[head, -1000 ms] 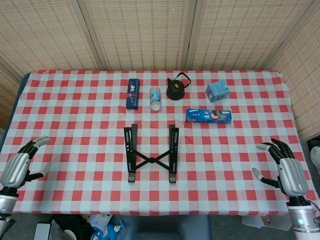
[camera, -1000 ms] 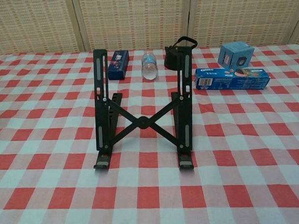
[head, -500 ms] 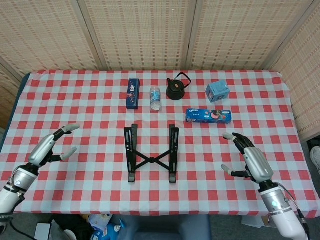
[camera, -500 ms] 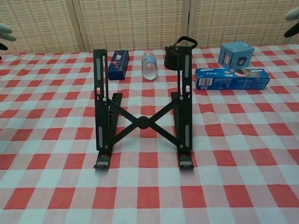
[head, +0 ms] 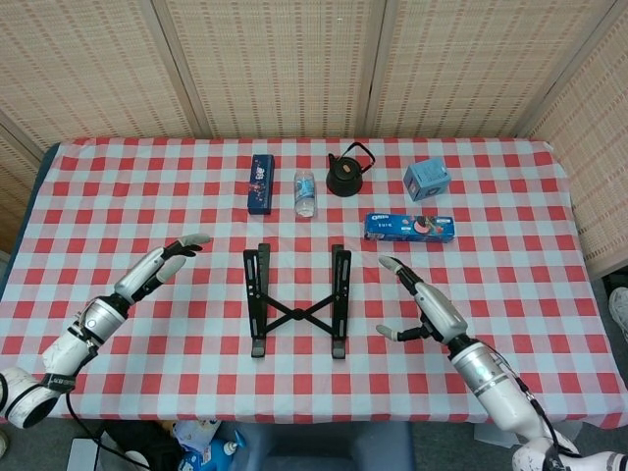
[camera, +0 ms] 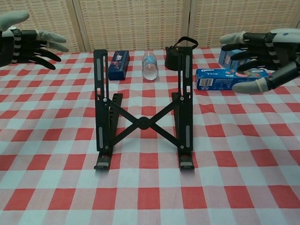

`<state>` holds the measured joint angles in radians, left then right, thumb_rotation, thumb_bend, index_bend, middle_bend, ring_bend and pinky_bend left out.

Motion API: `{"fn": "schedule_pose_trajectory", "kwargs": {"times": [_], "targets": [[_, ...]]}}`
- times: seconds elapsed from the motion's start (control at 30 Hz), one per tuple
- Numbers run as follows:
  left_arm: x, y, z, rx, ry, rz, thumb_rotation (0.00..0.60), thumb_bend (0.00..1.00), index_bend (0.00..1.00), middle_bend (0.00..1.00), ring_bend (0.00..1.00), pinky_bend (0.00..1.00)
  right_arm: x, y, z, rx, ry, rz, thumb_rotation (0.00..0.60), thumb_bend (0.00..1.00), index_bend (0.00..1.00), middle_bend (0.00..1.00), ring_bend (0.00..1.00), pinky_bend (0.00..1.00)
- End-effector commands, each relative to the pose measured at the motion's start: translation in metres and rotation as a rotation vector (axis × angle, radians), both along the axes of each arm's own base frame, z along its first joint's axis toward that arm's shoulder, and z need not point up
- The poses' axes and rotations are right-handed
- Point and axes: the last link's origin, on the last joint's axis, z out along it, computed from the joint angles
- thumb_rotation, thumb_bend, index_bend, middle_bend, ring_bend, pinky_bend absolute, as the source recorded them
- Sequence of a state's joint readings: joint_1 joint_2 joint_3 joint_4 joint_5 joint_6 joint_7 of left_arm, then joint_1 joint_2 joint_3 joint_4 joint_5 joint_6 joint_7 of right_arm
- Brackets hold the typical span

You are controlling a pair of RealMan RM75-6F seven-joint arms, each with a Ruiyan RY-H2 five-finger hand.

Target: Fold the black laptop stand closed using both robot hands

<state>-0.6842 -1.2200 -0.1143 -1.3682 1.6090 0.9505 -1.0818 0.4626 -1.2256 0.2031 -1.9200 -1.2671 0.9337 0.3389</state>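
The black laptop stand (head: pixel 297 299) (camera: pixel 141 113) stands unfolded in the middle of the checked table, its two rails spread apart and joined by a crossed brace. My left hand (head: pixel 159 267) (camera: pixel 19 41) hovers to the left of the stand with fingers spread, holding nothing. To the right of the stand my right hand (head: pixel 424 306) (camera: pixel 266 51) also hovers with fingers apart and empty. Neither hand touches the stand.
Behind the stand, in a row, are a dark blue box (head: pixel 260 183), a clear water bottle (head: pixel 305 193) lying down, a black kettle (head: pixel 346 173), a light blue cube box (head: pixel 427 180) and a blue cookie box (head: pixel 409 228). The red-and-white tablecloth (head: pixel 147 196) covers the table.
Both hands have moved inward from the table's outer front corners toward the stand, left hand rightward, right hand leftward. The stand has not moved.
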Motion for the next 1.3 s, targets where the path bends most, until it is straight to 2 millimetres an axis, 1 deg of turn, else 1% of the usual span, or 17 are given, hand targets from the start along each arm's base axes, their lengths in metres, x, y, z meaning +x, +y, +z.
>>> {"fn": "schedule_pose_trajectory", "kwargs": {"times": [0.03,0.2,0.4,0.7,0.8,1.03,1.3], "targets": [[0.007,0.009,-0.011,-0.033,-0.026,0.017,0.0,0.22,0.14,0.17,0.19,0.2,0.005,-0.008,-0.009,0.02,-0.008,0.007,0.6,0.19,0.0,0.02,0.0,0.07],[0.017,0.018,-0.025,-0.071,-0.067,0.036,0.0,0.22,0.15,0.18,0.19,0.2,0.01,-0.015,-0.018,0.031,-0.007,0.016,0.6,0.19,0.0,0.02,0.0,0.07],[0.028,0.024,-0.036,-0.117,-0.104,0.051,0.0,0.22,0.16,0.2,0.2,0.2,0.012,-0.026,-0.022,0.034,-0.047,-0.006,0.6,0.19,0.0,0.02,0.0,0.07],[0.043,0.028,-0.052,-0.167,-0.124,0.048,0.0,0.22,0.19,0.23,0.23,0.2,0.012,-0.04,-0.028,0.045,-0.066,-0.023,0.6,0.19,0.0,0.04,0.0,0.07],[0.047,0.028,-0.056,-0.184,-0.142,0.058,0.0,0.22,0.2,0.24,0.24,0.2,0.016,-0.044,-0.033,0.073,-0.068,-0.015,0.6,0.19,0.0,0.05,0.0,0.07],[0.051,0.028,-0.06,-0.211,-0.184,0.08,0.0,0.22,0.22,0.27,0.27,0.2,0.028,-0.052,-0.045,0.137,-0.125,0.003,0.6,0.19,0.0,0.07,0.0,0.07],[0.049,0.026,-0.056,-0.23,-0.209,0.072,0.0,0.22,0.26,0.33,0.31,0.21,0.037,-0.049,-0.053,0.214,-0.242,0.027,0.6,0.2,0.01,0.14,0.0,0.07]]}}
